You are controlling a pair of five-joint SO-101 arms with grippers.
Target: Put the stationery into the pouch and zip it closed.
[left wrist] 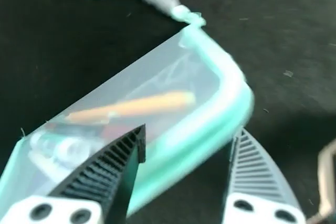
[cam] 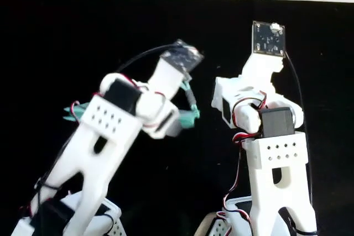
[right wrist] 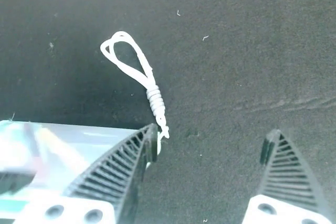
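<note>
The pouch (left wrist: 157, 93) is clear plastic with a teal zip edge and lies on the black table. An orange pencil (left wrist: 136, 106) and other small stationery lie inside it. My left gripper (left wrist: 186, 150) is open and straddles the teal edge near a rounded corner. The zip's teal cord loop (right wrist: 131, 66) trails from that corner onto the cloth. My right gripper (right wrist: 210, 145) is open just above the table beside the cord, with the pouch's end (right wrist: 47, 145) next to one finger. From above, the left arm covers most of the pouch (cam: 189, 118), leaving teal bits showing.
Black cloth (cam: 66, 37) covers the whole table. Both white arms stand close together near the front edge, with the right arm's base (cam: 276, 164) to the right of the pouch. The tan edge of the right arm's base shows near the left gripper.
</note>
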